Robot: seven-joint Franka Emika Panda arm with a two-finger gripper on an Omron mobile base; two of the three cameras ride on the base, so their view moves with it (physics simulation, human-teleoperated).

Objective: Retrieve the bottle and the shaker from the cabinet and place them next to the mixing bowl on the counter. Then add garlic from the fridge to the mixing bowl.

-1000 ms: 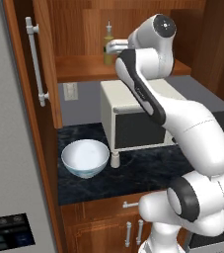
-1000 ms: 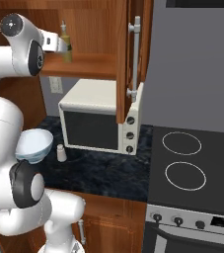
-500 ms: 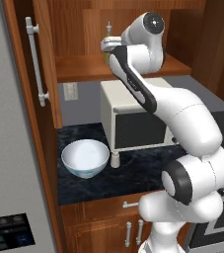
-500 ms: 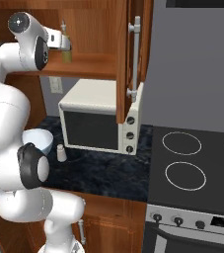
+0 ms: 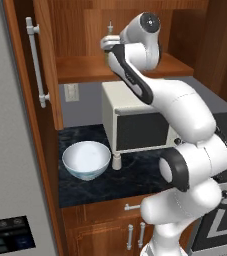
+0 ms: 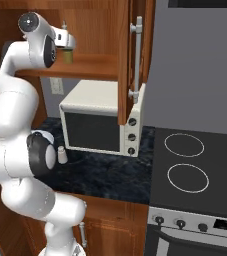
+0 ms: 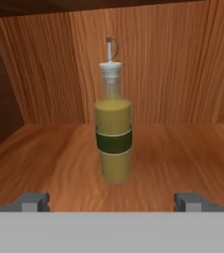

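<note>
Standing upright on the cabinet shelf (image 7: 182, 158), the bottle (image 7: 113, 133) sits straight ahead of the jaws, centred between the two fingertips (image 7: 32, 201) and clear of both. The gripper (image 7: 112, 202) is spread wide, released, grasping nothing. A dark green band wraps the bottle's middle; no writing on it can be read. Yellowish liquid fills it below the pale pourer top. Far below the jaws, on the worktop (image 5: 135, 172), the shaker (image 5: 117, 161) stands between the mixing bowl (image 5: 86, 159) and the microwave (image 5: 140, 125).
</note>
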